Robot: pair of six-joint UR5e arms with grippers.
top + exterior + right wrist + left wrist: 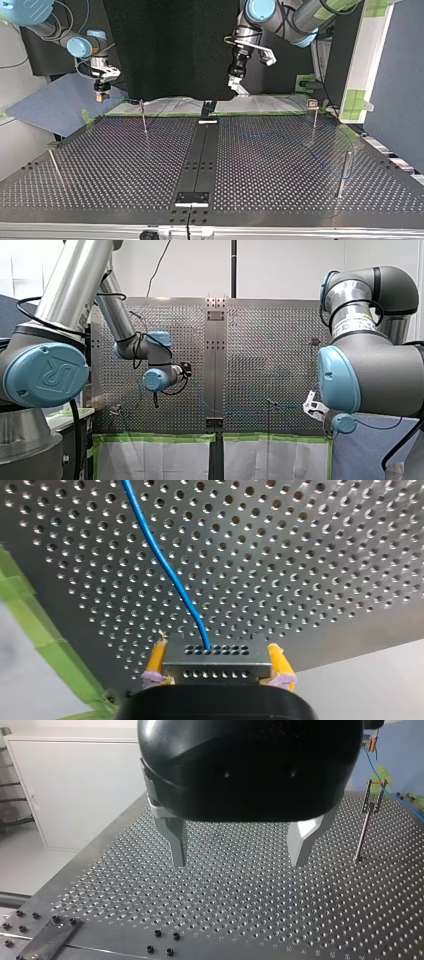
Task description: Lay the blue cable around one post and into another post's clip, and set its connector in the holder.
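Note:
My right gripper [215, 676], with yellow pads, is shut on a grey perforated connector [215, 659]. The blue cable [165, 565] runs from the connector out over the perforated table. In the top view this gripper [102, 95] hangs past the table's far edge at the left, beside a thin post [144, 119]. My left gripper [240, 862] stands open over the plate with nothing between its metal fingers [176, 842]. A post with a clip [369, 817] stands ahead of it to one side, with blue cable [400, 804] near it. In the top view the left gripper [236, 82] hovers above the far edge's middle.
More posts stand at the top view's right [314, 120] [345, 170] and left [54, 162]. A dark centre strip [200, 160] carries a small bracket [191, 198] near the front edge. Green tape [160, 438] lines the table's edge. A white cabinet [75, 790] stands beyond the plate.

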